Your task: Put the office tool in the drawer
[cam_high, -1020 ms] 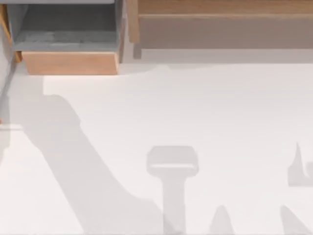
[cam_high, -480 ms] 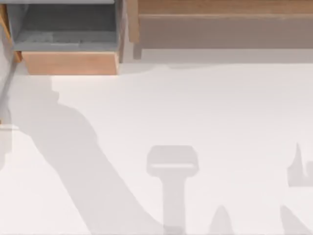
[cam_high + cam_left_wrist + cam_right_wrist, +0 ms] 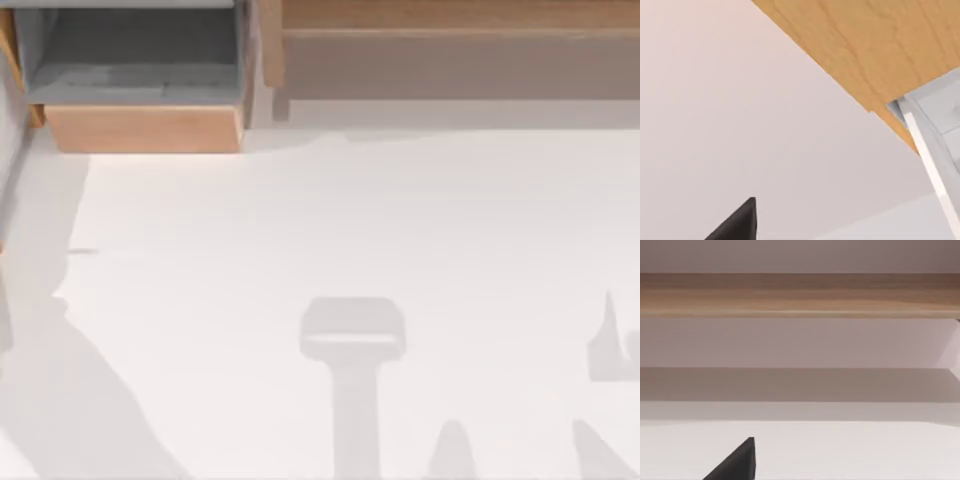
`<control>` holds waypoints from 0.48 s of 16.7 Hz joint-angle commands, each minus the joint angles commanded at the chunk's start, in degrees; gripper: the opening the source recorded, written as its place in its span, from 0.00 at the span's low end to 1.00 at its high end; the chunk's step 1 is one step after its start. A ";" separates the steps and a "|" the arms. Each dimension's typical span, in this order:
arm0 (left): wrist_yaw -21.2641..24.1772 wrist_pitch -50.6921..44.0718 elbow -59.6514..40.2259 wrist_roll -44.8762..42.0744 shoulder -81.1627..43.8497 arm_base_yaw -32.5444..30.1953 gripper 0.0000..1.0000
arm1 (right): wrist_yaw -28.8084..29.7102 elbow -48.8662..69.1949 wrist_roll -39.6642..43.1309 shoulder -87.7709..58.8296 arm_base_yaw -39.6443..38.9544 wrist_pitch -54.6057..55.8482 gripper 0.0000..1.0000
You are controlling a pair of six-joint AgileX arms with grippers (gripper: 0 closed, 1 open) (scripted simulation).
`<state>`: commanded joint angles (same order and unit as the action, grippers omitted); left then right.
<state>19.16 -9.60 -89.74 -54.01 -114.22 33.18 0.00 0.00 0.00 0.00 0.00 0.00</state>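
Where the white table (image 3: pixel 400 220) reaches its far left corner, the boxy drawer with a grey interior and light tan wooden front panel (image 3: pixel 140 128) stands open, just beside the long wooden shelf unit (image 3: pixel 450 50). The left gripper (image 3: pixel 737 222) looks onto that tan panel, while the right gripper (image 3: pixel 737 462) faces the shelf. I cannot tell whether either is open or closed.

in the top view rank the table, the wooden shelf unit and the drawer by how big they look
1. Table, largest by far.
2. Wooden shelf unit, wide, cut off by the frame's edge.
3. Drawer, smallest, though also partly cropped.
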 joint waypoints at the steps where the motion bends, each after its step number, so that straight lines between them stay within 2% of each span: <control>1: 0.99 5.67 3.36 -3.70 1.51 2.13 1.00 | 0.00 0.00 0.00 0.00 0.00 0.00 1.00; 8: 8.25 46.26 29.09 -27.11 6.19 14.44 1.00 | 0.00 0.00 0.00 0.00 0.00 0.00 1.00</control>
<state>27.41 36.66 -60.65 -81.12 -108.02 47.61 0.00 0.00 0.00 0.00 0.00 0.00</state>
